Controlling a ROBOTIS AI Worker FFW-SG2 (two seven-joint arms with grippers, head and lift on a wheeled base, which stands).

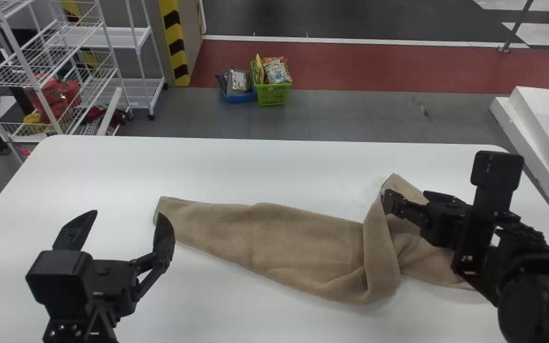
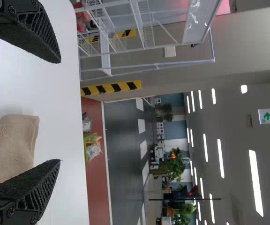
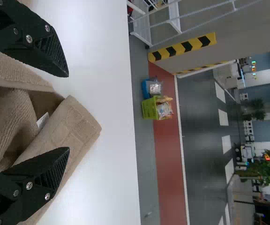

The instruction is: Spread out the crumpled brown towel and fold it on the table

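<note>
The towel (image 1: 303, 247) is lying on the table (image 1: 208, 166), long and partly spread from the middle-left toward the right side, where it is folded over and wrinkled. The left gripper (image 1: 121, 216) is near its left end, with the fingers wide apart. The right gripper (image 1: 409, 197) is at the wrinkled right part, its fingers also wide, and whether they touch the cloth I cannot tell.

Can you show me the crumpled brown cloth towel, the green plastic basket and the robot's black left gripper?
Crumpled brown cloth towel (image 1: 303, 245): head view, its wide middle.
Green plastic basket (image 1: 272, 98): head view, its front wall.
Black left gripper (image 1: 127, 214): head view, midway between its fingertips.
</note>
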